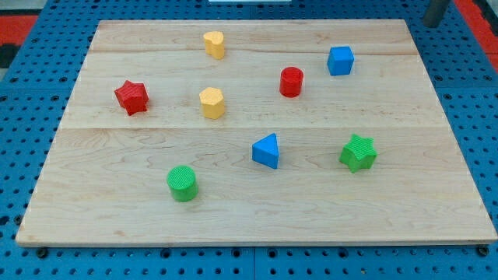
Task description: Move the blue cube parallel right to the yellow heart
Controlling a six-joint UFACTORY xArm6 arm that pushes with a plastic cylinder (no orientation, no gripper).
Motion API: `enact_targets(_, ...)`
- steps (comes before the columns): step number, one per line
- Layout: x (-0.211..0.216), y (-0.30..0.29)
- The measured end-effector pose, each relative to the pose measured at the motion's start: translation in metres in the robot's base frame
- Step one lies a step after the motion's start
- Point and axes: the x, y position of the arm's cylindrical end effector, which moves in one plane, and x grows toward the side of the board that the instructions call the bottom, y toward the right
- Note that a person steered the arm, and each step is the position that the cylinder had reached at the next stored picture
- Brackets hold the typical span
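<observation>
1. While reading the single camera view, find my tip [430, 23] at the view's top right corner, beyond the counter's [249, 225] edge, up and right of the blue cube [340, 60] and apart from every block.
2. No pincer to report: only a bare rod, so cannot tell open or closed.
3. Blue cube: sits near the counter's upper right, just right of the red cylinder [291, 82], well apart from the yellow heart [214, 44] and a little lower in the view than it.
4. To do the step well, probably: bring my tip down behind the cube's right face, push squarely toward the view's left with a slight upward drift, pass above the red cylinder, and stop level with the heart, near but not touching.
5. Looks bright blue, square-faced, paler on top, flat on the wood; likely slides straight if pushed centrally.
</observation>
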Motion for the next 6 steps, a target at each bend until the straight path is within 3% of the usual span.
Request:
enact_targets(2,0.016,0.0)
enact_targets(3,0.085,-0.03)
enact_targets(5,0.124,-0.171)
enact_targets(6,0.114,-0.217)
